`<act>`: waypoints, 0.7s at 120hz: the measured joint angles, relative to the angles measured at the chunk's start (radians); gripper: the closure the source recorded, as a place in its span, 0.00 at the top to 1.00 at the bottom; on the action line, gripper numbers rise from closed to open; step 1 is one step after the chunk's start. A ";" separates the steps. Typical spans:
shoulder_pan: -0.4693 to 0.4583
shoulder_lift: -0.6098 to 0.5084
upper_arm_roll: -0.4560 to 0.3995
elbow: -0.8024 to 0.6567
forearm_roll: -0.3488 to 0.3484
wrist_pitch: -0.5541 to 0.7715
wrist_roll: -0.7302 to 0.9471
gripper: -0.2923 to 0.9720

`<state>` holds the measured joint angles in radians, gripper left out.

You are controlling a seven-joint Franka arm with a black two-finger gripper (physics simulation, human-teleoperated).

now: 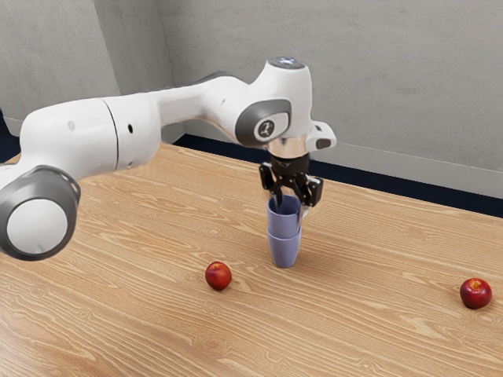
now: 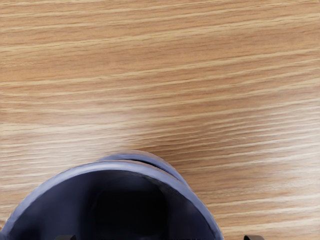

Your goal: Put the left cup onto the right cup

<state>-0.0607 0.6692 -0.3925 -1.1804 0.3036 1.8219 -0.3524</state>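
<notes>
Blue top cup (image 1: 283, 221) sits nested in the bottom cup (image 1: 284, 250), just under the gripper (image 1: 291, 202); the fingers stand apart over its rim, not clamped on it.

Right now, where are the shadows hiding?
Exterior view: small soft shadows hug the table under the nearer apple, the farther apple and the stacked cups. Wrist view: a faint dark smudge of shadow lies on the table beside the upper cup's rim.
</notes>
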 joint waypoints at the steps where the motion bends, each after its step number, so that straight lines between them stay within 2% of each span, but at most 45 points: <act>1: 0.000 -0.007 0.001 0.000 0.000 0.000 0.000 0.58; 22: 0.010 -0.120 0.016 -0.008 0.003 -0.028 0.000 0.65; 32: 0.051 -0.202 0.016 -0.079 -0.006 -0.050 0.001 0.69; 46: 0.119 -0.317 0.030 -0.212 -0.043 -0.070 0.009 0.72; 84: 0.249 -0.563 0.053 -0.413 -0.164 -0.141 0.134 0.76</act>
<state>0.1883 0.1061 -0.3394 -1.5930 0.1392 1.6806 -0.2179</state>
